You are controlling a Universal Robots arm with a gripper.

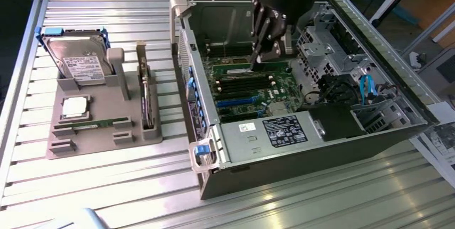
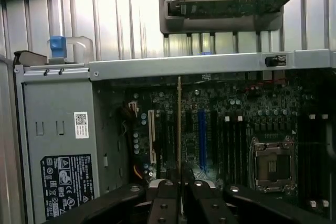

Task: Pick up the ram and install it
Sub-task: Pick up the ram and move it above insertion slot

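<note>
The ram [image 2: 179, 129] is a thin board seen edge-on, upright between my fingertips [image 2: 163, 203] and reaching toward the motherboard [image 2: 236, 124]. My gripper [image 2: 180, 200] is shut on it. In the exterior view my gripper [image 1: 260, 58] hangs over the open computer case [image 1: 299, 133], fingers pointing down high above the motherboard [image 1: 245, 82] and its row of long black slots. The held ram shows as a long green board below the fingertips there. The board's lower edge is well above the slots; it does not touch them.
On the exterior view's left, a grey holder [image 1: 106, 133] carries a hard drive [image 1: 82, 58], a silver processor [image 1: 74, 106], an upright expansion card [image 1: 146, 96] and a green stick [image 1: 92, 124]. Case walls, a drive cage [image 1: 323, 48] and the power supply [image 1: 284, 130] lie below the gripper.
</note>
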